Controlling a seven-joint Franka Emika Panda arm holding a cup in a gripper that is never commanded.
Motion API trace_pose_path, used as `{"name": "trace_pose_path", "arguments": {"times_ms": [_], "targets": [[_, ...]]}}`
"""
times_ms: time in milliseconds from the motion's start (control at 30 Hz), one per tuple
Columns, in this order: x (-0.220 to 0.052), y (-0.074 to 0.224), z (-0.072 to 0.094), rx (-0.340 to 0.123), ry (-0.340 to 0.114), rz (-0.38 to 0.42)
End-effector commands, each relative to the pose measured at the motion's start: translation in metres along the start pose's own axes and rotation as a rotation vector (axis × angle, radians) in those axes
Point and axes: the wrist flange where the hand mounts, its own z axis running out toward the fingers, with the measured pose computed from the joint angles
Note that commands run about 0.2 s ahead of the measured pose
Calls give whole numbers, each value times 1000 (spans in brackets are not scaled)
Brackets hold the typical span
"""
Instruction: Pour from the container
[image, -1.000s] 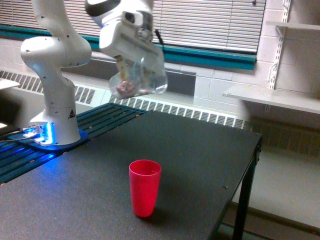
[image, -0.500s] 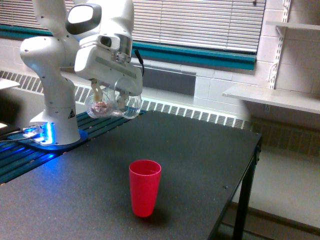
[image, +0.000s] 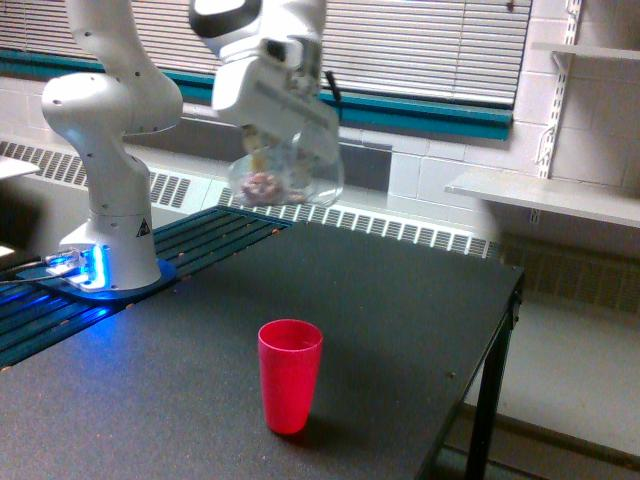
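Hanging high above dark counter (image: 400, 300): clear wide-mouthed plastic container (image: 288, 178), pinkish-white bits pooled at bottom, pinched directly beneath white claw (image: 280, 150), long axis tipped nearly level. Red-pink opaque plastic tumbler (image: 290, 375) stands upright on counter at 6 o'clock from container, well apart, mouth open; contents not visible. Judgement: container must descend toward tumbler before tipping further, otherwise bits scatter.

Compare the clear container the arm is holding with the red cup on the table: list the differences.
The container is transparent, showing pinkish bits inside; the red cup is opaque. The container hangs in the air, held in the gripper; the red cup stands upright on the black table. The container looks wider; the red cup is narrower and tapered. Both are open-mouthed cups.
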Motion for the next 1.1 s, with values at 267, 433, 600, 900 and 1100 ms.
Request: {"name": "trace_pose_path", "arguments": {"times_ms": [267, 433, 600, 900, 1100], "targets": [[-24, 79, 50, 2, 30, 109], [-56, 96, 70, -10, -1, 100], [-77, 103, 81, -22, -13, 64], [-84, 100, 88, -30, -3, 20], [-79, 93, 87, -32, 3, 12]]}}
